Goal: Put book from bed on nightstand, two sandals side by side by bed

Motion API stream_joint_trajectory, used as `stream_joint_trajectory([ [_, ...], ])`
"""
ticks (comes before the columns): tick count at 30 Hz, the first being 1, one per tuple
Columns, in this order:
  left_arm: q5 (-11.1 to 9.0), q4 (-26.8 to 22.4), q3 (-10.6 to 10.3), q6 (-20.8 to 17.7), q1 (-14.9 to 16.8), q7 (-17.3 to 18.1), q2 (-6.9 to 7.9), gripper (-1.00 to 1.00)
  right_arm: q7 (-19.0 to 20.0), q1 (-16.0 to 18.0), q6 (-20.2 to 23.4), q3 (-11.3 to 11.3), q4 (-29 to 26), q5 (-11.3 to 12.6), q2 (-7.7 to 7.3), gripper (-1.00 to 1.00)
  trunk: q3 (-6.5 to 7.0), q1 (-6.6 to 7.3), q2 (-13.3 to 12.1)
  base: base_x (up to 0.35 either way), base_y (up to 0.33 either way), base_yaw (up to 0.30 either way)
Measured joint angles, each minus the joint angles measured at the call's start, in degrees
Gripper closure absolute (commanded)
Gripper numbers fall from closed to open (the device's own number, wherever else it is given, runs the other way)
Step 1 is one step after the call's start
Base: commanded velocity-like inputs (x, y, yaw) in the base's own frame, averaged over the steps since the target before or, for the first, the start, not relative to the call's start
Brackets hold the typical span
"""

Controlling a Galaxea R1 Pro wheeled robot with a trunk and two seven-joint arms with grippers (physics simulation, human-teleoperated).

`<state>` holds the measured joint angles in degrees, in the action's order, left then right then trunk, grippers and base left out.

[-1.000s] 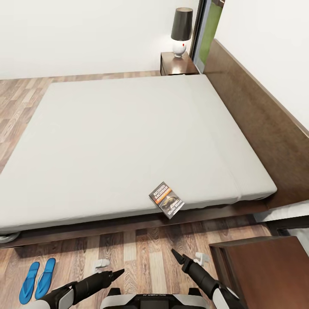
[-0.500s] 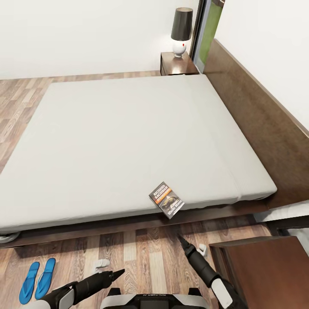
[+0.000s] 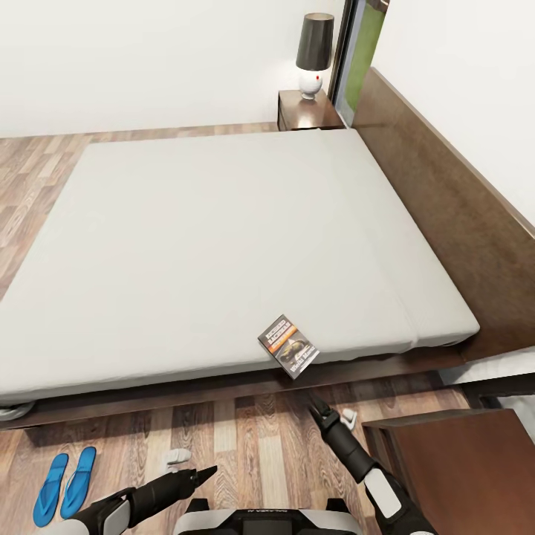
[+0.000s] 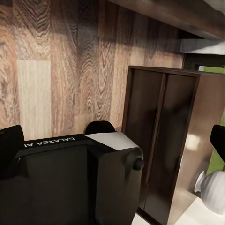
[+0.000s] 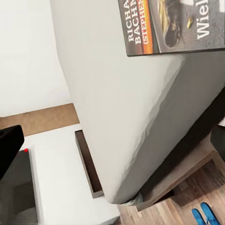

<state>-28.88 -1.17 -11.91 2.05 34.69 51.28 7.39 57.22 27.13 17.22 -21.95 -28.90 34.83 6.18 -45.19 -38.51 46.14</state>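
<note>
The book lies flat on the off-white mattress of the bed, at its near edge, dark cover with an orange band up. My right gripper hangs open over the floor, just short of the bed frame and slightly right of the book. In the right wrist view the book rests on the mattress edge. The two blue sandals lie side by side on the floor by the bed's near left corner. My left gripper is open and low over the floor. A nightstand stands at my right.
A second nightstand with a black-shaded lamp stands at the bed's far side by the headboard. Two small white parts of my arms show over the plank floor near the bed frame. The left wrist view takes in the near nightstand.
My right arm has stretched forward and up toward the bed's near edge, closer to the book. The left arm, book and sandals have not moved.
</note>
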Motion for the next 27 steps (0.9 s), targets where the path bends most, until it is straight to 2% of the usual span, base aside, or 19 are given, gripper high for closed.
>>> stream_joint_trajectory([
  [5,0.0,0.0,0.1,0.0,0.0,0.0,-0.02,-1.0,3.3,0.0,0.1,0.0,0.0,0.1,-0.05,-1.0,0.0,0.0,0.0,0.0,0.0,0.0],
  [27,-0.1,0.0,0.1,0.0,0.0,-0.1,-0.03,-1.0,3.9,0.0,0.1,0.0,0.0,0.1,-0.17,-1.0,0.0,0.0,0.0,0.0,0.01,0.0],
])
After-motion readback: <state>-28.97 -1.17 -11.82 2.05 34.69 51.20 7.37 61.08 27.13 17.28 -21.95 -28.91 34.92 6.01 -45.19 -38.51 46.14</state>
